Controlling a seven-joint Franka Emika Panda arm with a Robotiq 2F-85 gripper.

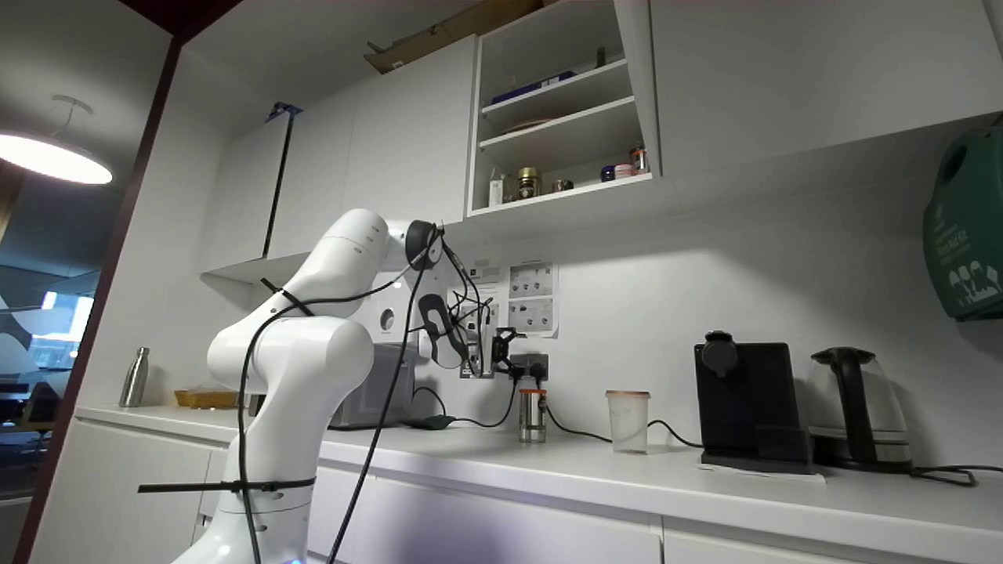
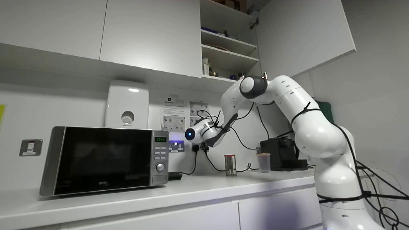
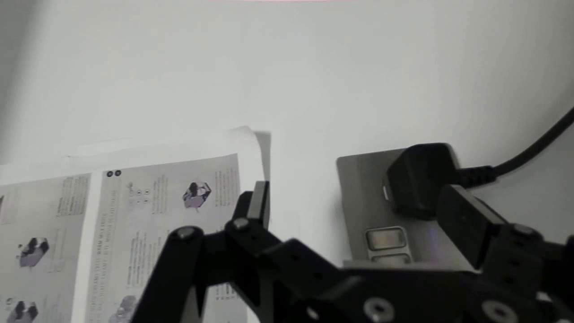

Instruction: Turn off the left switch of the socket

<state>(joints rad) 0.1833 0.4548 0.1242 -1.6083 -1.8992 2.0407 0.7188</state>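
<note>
We see the gripper [image 3: 361, 208] along the bottom of the wrist view, its jaws spread well apart. On the right of that frame, a grey plate [image 3: 363, 193] carries a black plug [image 3: 419, 177]. In an exterior view, we find the socket [image 2: 176, 146] below and left of centre, between the microwave [image 2: 108, 159] and the arm [image 2: 316, 137]; its left switch is too small to make out.

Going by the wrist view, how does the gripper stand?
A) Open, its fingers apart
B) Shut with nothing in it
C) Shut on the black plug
A: the gripper has its fingers well apart in the wrist view, with wall showing between them.
</note>
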